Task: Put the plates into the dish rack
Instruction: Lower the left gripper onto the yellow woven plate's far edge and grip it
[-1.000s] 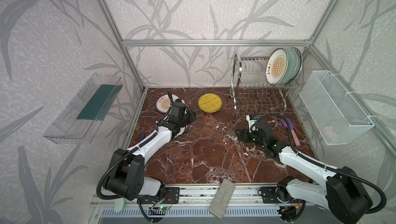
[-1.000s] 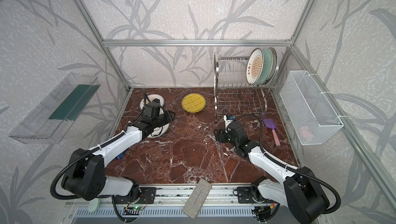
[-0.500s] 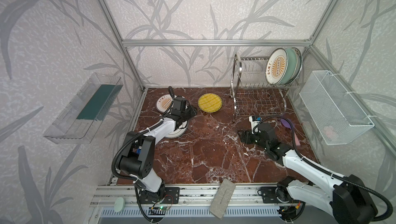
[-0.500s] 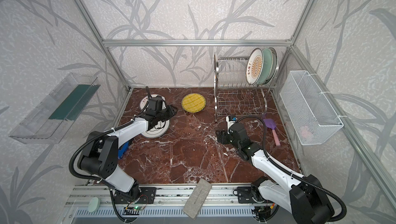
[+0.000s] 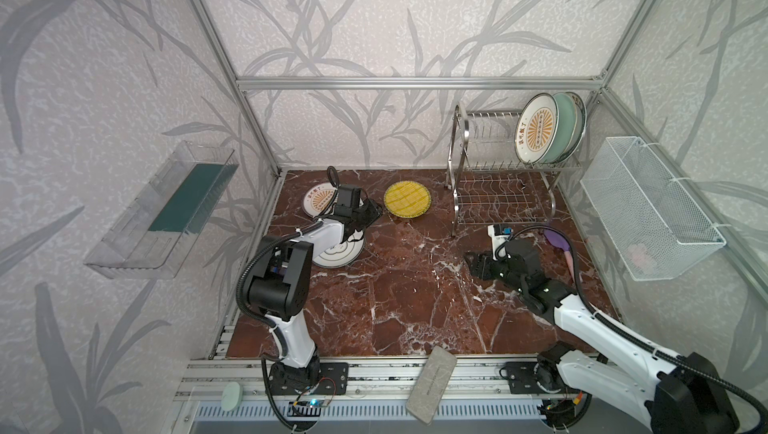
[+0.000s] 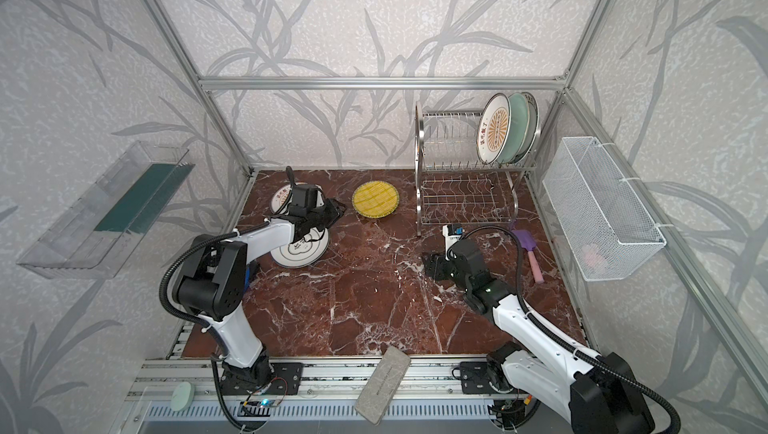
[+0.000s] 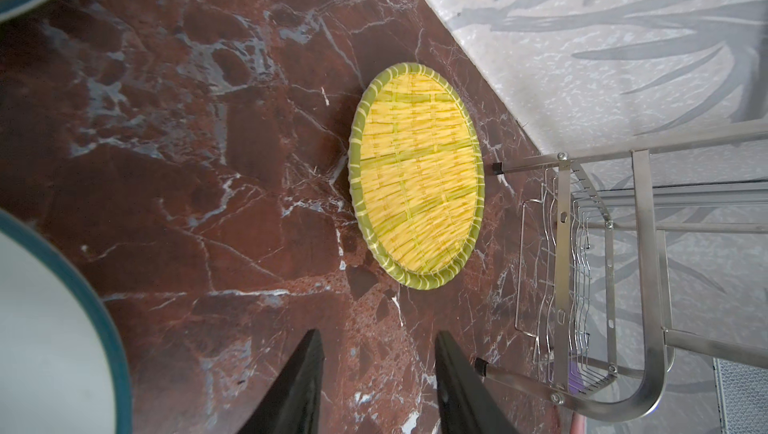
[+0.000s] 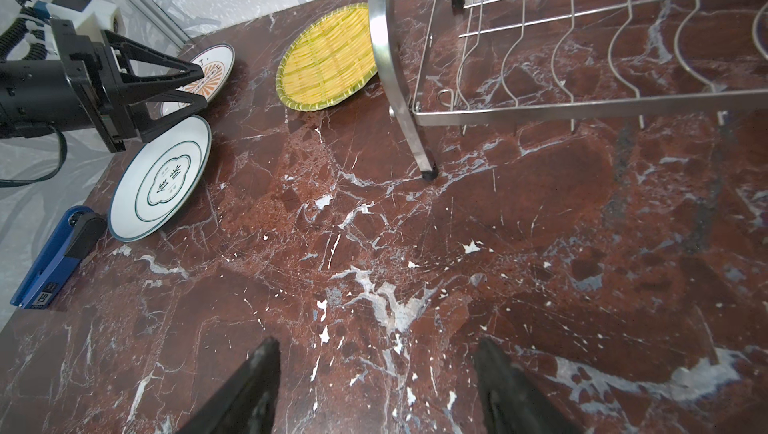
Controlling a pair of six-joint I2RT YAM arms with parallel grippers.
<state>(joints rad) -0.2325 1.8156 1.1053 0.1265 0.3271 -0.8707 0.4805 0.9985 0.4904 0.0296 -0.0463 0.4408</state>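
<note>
Left gripper (image 5: 374,212) low over the marble table (image 5: 415,295), jaws part-way apart with nothing between them, aimed at the small yellow plate (image 7: 417,191). This plate lies flat on the table, near the dish rack (image 5: 457,141) and clear of its legs. Two more plates lie flat beneath and behind the left arm: the ringed white plate (image 8: 160,178) and the table sunburst plate (image 5: 316,200). The rack's upper tier already holds the racked sunburst plate (image 5: 536,129), the mint plate (image 5: 566,129) and a third plate behind them; the slots to their left appear free. The right gripper (image 8: 376,353) hovers over bare table with its jaws spread wide and empty. The step in hand is judged to be the pickup of the yellow plate. Because the plate lies flat, the grip probably has to take the raised near rim: one finger tipped under the edge, the other over it, closing only once the rim sits deep between them. A shallow pinch risks the woven rim slipping out. The plate should then be turned on edge before it enters a slot.
</note>
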